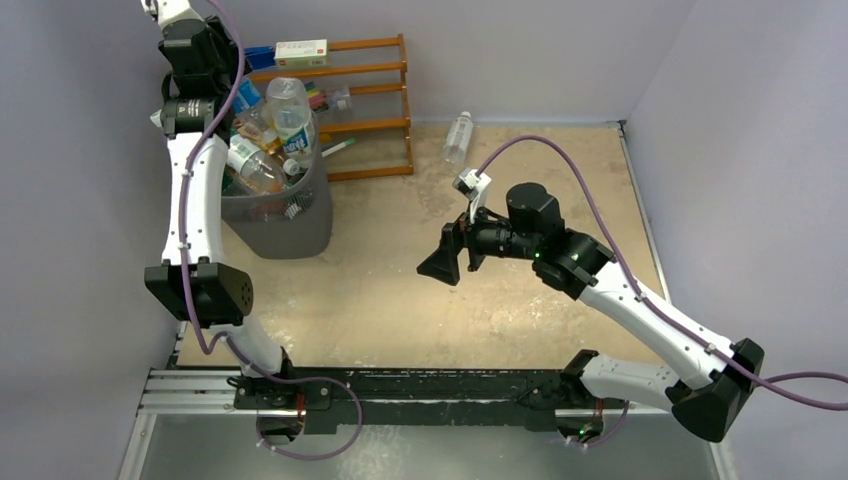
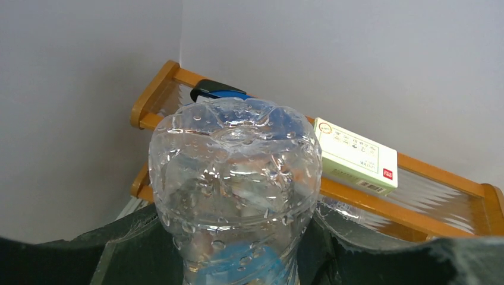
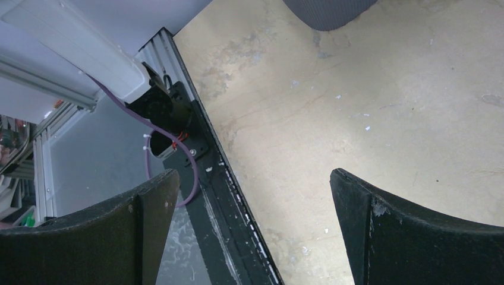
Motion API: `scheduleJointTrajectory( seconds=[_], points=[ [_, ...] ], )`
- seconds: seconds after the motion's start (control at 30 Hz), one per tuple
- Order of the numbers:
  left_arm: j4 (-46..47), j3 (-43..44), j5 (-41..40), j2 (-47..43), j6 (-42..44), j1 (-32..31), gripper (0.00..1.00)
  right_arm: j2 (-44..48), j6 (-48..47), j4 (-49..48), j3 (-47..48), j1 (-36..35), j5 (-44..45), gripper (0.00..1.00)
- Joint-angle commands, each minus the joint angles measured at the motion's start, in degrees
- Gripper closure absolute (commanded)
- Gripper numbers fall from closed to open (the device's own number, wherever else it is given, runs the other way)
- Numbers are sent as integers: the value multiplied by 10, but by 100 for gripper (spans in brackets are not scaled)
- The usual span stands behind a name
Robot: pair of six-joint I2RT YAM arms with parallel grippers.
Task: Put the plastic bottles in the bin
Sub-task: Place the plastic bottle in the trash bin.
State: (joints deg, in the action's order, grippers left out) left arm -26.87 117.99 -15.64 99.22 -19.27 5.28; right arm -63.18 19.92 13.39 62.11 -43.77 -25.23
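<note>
The left gripper (image 2: 238, 264) pinches a clear bottle (image 2: 235, 178) at the far left, by the heaped bin (image 1: 285, 225). The right gripper (image 3: 252, 225) hangs spread, empty. A loose bottle (image 1: 457, 135) lies near the far wall.

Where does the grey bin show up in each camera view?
Top view: the bin sits left of centre, heaped with bottles.
Left wrist: not in it; a clear bottle fills the view.
Right wrist: only its grey base, at the top edge.
Shared landmark: the black rail along the near edge, top and right wrist.
</note>
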Motion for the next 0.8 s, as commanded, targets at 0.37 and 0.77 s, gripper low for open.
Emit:
scheduleJointTrajectory(
  seconds=[0.37,0.77],
  points=[
    [189,-72,-56,-62,26,2,45,33,-9,-16,-11,-1,-8,0],
    [347,-194,-102,-89,60,-10,45,27,-11,-7,-8,-1,-3,0]
  ],
)
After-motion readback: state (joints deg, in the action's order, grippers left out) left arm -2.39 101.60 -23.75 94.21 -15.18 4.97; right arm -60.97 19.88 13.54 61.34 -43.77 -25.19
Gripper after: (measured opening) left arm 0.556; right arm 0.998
